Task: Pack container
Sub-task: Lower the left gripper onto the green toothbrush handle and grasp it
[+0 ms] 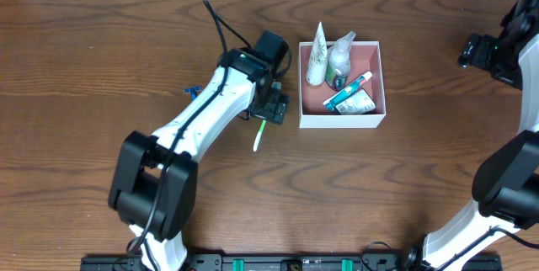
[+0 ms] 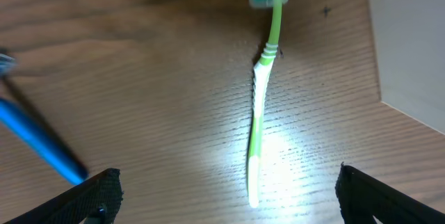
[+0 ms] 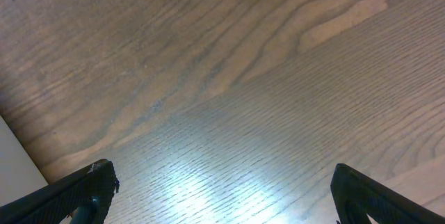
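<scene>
The container (image 1: pixel 376 116), a square box with white walls and a pink inside, stands right of centre and holds two tubes, a small bottle and a toothpaste box. Its white wall shows at the right edge of the left wrist view (image 2: pixel 410 43). A green and white toothbrush (image 1: pixel 260 134) lies on the table left of the container. In the left wrist view the toothbrush (image 2: pixel 258 123) lies between the fingers of my open left gripper (image 2: pixel 226 193). My left gripper (image 1: pixel 274 107) hovers over the brush's upper end. My right gripper (image 3: pixel 222 196) is open and empty over bare wood at the far right (image 1: pixel 478 52).
A blue razor (image 1: pixel 193 92) lies left of my left arm and shows as a blue handle in the left wrist view (image 2: pixel 38 144). A black cable (image 1: pixel 221 23) runs along the top of the left arm. The wooden table (image 1: pixel 101 52) fills the views.
</scene>
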Available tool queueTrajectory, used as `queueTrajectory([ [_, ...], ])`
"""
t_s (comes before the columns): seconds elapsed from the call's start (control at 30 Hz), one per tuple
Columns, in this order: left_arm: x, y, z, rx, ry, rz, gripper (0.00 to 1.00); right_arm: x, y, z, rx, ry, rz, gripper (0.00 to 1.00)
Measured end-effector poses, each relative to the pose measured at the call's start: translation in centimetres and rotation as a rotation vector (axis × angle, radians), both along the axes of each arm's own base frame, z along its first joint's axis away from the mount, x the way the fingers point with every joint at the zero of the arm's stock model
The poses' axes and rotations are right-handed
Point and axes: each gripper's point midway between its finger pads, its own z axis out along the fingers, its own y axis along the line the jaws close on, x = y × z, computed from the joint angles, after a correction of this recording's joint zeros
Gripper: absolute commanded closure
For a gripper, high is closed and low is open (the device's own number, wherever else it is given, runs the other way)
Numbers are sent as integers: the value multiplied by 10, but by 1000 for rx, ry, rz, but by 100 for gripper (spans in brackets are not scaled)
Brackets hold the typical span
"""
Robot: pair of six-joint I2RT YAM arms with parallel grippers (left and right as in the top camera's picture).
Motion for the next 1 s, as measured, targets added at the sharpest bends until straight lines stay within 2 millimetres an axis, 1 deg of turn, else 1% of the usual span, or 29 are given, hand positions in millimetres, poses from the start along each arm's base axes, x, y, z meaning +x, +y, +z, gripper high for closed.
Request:
queueTrajectory([
  [0.2, -7, -6, -28, -9, 85, -5, 2, 0, 0, 0, 0, 0, 0, 1],
  [0.37, -9, -8, -46, -6, 127, -6, 2, 0, 0, 0, 0, 0, 0, 1],
  [0.57, -9, -10, -55, -11, 141, -6, 2, 0, 0, 0, 0, 0, 0, 1],
  [0.8, 2, -15, -59, -31, 104, -4, 2, 0, 0, 0, 0, 0, 0, 1],
  [0.9, 5, -12, -62, -37, 97, 5, 2, 0, 0, 0, 0, 0, 0, 1],
  [1.0, 1, -1, -69, -30, 117, 28, 2, 0, 0, 0, 0, 0, 0, 1],
])
